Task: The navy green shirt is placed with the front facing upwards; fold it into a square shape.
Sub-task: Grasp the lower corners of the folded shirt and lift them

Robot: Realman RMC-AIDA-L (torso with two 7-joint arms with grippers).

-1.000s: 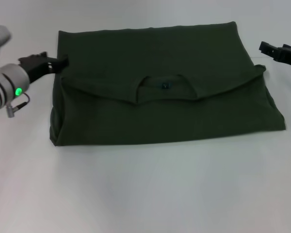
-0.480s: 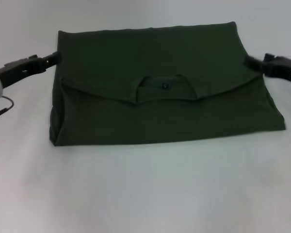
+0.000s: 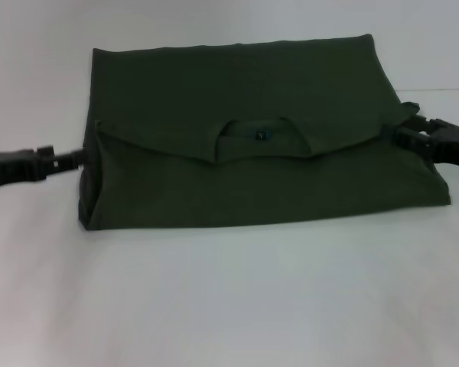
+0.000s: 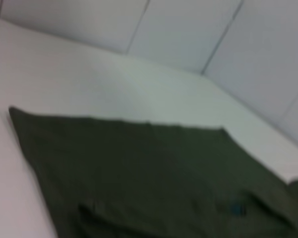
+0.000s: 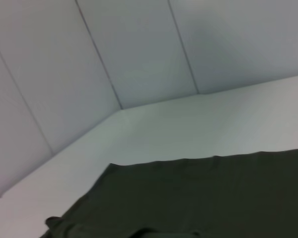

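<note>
The navy green shirt [image 3: 252,183] lies on the white table as a wide rectangle, plain green side up. Its collar [image 3: 256,128] is folded down over the middle, with a small label showing inside. My left gripper [image 3: 75,158] reaches in low from the left and hovers by the shirt's left edge just below the folded flap. From the right, my right gripper [image 3: 394,134] hovers over the flap's right corner. The left wrist view shows the shirt [image 4: 139,168] spread out, and the right wrist view shows the shirt [image 5: 198,198] from its other side.
Bare white table [image 3: 229,306] stretches in front of the shirt and to both sides. White wall panels [image 5: 139,49] rise behind the table's far edge, and the wall panels [image 4: 188,29] also show in the left wrist view.
Both arms have come toward the front along the shirt's sides. The left one went from the upper left corner to the flap's left end; the right one moved over the flap's right corner.
</note>
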